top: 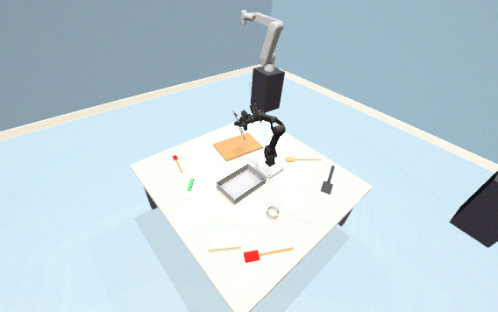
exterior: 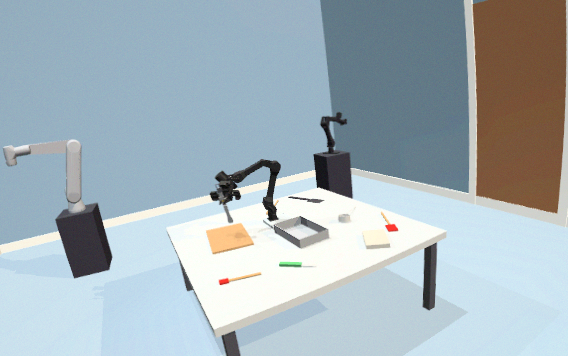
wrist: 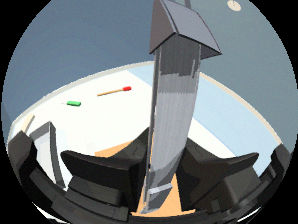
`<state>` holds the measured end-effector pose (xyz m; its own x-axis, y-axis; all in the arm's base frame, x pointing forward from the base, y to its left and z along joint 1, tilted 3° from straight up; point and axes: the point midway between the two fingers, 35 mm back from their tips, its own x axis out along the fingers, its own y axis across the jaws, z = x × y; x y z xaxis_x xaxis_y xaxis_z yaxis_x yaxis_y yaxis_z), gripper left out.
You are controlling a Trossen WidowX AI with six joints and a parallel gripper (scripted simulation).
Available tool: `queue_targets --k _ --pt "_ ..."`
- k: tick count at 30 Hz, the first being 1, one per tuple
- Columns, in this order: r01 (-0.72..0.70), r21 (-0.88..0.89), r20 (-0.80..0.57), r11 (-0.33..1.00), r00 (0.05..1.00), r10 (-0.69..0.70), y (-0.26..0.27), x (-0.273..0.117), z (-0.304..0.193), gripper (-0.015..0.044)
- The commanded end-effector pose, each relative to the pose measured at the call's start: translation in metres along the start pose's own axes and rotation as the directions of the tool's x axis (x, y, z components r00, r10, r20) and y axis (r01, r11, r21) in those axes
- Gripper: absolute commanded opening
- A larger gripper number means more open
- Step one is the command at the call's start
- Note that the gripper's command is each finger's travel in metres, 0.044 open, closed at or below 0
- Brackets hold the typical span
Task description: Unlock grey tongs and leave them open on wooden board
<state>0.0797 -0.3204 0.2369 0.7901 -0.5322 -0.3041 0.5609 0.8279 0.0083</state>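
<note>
My gripper (top: 238, 124) (exterior: 223, 198) (wrist: 161, 131) is shut on the grey tongs, high above the table. The tongs (top: 242, 131) (exterior: 228, 214) (wrist: 175, 110) stand steeply slanted between the fingers. The capped end, which looks like the hinge end, points up in the wrist view, and the other end hangs down toward the board. The two arms look close together, but I cannot tell whether the lock is released. The wooden board (top: 224, 151) (exterior: 220, 245) (wrist: 112, 149) lies flat below, with a shadow on it. The roasting tin (top: 226, 195) (exterior: 290, 237) stands beside the board with nothing across it.
A green-handled tool (top: 190, 184) (exterior: 290, 264) (wrist: 74, 103) and a small red-headed tool (top: 175, 158) (exterior: 224, 281) lie near one table edge. A round metal ring with a handle, a pale block (exterior: 376, 240), a red spatula (top: 251, 257) and a dark spatula (top: 327, 187) lie beyond the tin.
</note>
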Motion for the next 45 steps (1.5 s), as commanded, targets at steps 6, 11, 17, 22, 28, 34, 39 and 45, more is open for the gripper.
queue_targets --k 6,11,17,22,28,34,39,45 --pt "-0.004 -0.002 0.010 1.000 1.000 0.004 0.001 -0.001 0.002 -0.0150" --pt "-0.004 -0.002 0.010 1.000 1.000 0.004 0.001 -0.001 0.002 -0.0150" --pt "-0.004 -0.002 0.010 1.000 1.000 0.004 0.001 -0.001 0.002 -0.0150" --pt "-0.004 -0.002 0.010 1.000 1.000 0.004 0.001 -0.001 0.002 -0.0150" --pt "-0.004 -0.002 0.010 1.000 1.000 0.004 0.001 -0.001 0.002 -0.0150" --pt "0.010 0.037 -0.066 0.999 0.998 -0.007 -0.005 0.010 -0.006 -0.0150" --pt "0.030 0.082 -0.189 0.996 0.982 -0.014 -0.012 0.027 -0.019 -0.0150" --pt "0.051 0.114 -0.343 0.992 0.939 -0.009 -0.015 0.044 -0.037 -0.0150"
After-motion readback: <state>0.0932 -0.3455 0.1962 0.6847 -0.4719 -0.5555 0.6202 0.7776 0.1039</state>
